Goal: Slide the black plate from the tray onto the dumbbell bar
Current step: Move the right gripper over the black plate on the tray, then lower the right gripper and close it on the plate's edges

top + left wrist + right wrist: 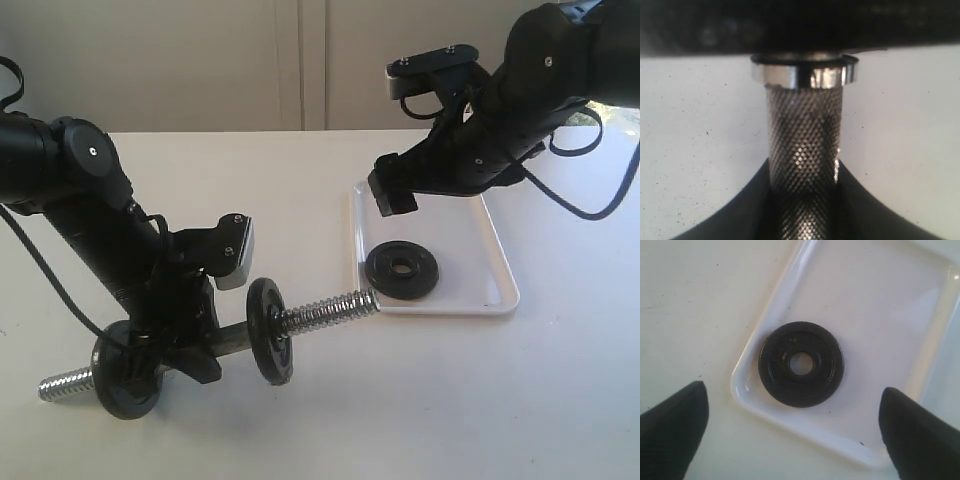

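The black plate (pixel 402 271) (pixel 801 364) lies flat in the near left part of the white tray (pixel 492 240) (pixel 880 325). My right gripper (pixel 391 195) (pixel 792 388) hangs open above it, fingers spread wide on either side and touching nothing. My left gripper (pixel 192 348) (pixel 802 172) is shut on the knurled middle of the dumbbell bar (pixel 328 310) (pixel 803 135) and holds it off the table. The bar's free threaded end points at the tray's near left corner. Two black discs (pixel 270 331) (pixel 126 375) sit on the bar, one either side of the grip.
The white table (pixel 500 400) carries the tray at centre right. A pale wall runs behind the table's far edge. Black cables trail from both arms.
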